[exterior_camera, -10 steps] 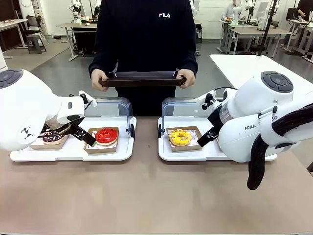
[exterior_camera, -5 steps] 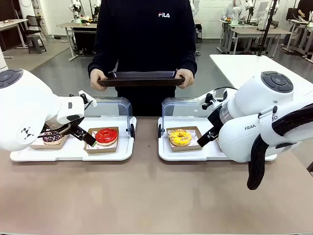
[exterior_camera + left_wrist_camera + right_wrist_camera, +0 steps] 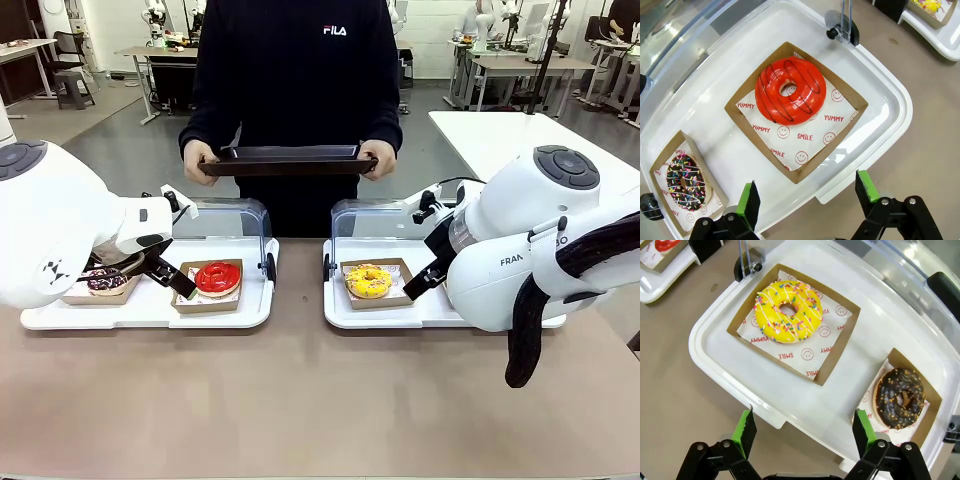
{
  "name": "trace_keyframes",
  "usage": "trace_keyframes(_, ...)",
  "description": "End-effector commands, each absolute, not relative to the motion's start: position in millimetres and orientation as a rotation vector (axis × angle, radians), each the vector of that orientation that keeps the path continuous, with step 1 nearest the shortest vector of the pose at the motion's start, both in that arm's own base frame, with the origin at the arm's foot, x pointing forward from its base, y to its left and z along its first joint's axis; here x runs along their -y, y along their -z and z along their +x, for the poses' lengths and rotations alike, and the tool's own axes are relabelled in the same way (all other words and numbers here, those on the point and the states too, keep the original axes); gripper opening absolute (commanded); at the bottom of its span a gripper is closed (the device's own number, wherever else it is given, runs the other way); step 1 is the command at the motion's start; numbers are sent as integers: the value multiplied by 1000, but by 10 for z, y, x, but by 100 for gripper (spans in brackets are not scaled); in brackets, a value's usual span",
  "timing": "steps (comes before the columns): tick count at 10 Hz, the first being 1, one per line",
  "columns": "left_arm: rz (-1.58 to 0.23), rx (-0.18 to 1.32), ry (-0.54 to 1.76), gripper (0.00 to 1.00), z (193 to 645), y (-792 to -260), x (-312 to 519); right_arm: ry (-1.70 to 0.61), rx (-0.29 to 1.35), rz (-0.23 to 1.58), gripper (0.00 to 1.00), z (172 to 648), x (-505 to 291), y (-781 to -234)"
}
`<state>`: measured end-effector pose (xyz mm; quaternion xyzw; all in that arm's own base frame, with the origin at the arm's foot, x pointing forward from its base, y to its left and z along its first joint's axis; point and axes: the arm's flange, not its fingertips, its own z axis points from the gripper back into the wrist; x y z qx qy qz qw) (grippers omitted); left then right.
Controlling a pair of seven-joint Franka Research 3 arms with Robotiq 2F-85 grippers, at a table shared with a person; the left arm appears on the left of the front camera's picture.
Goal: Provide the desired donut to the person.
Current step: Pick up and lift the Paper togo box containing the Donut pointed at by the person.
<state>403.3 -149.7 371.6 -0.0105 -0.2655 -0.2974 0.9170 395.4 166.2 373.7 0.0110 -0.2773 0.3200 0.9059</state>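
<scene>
While a dark tray [image 3: 290, 160] is held out by the person [image 3: 295, 80] across the table [image 3: 300, 400], both hands are seen spread, empty: left hand [image 3: 806, 187] near the red donut [image 3: 790, 91], right hand [image 3: 804, 421] near the yellow donut [image 3: 788, 311]. W/ no choice signalled, the wrong one cd be picked, or glaze crushed by a tight pinch.

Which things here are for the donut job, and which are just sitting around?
For the job:
red donut, yellow donut, left chocolate donut, right chocolate donut, person holding a black tray, open left end effector, open right end effector.

Just sitting around:
white side table, chair, far desk.
</scene>
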Motion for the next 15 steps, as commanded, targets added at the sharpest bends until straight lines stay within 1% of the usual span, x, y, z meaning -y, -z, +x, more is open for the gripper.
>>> trace_keyframes(1,-21,547,612,100,4033,-3715,1497,-661,573,23,100,3954,-1663,-3737)
trace_keyframes(2,-22,546,612,100,4033,-3716,1497,-661,573,23,100,3954,-1662,-3737)
trace_keyframes(3,-11,548,643,100,3962,-3918,1374,-676,624,-18,100,3898,-1493,-3997)
trace_keyframes(4,-30,524,656,100,3856,-4113,1206,-719,632,11,100,3806,-1219,-4302)
trace_keyframes(5,-44,487,680,100,3728,-4309,1022,-779,618,39,100,3714,-920,-4591)
trace_keyframes(7,-102,446,702,100,3579,-4544,671,-875,590,87,100,3673,-522,-4904)
trace_keyframes(9,-220,438,750,100,3527,-4673,259,-1015,608,243,100,3732,-144,-5033)
trace_keyframes(11,-252,495,822,100,3445,-4733,-79,-1070,667,300,100,3805,147,-5006)
trace_keyframes(15,-275,607,842,100,3269,-4804,-549,-1039,789,427,100,3772,597,-4980)
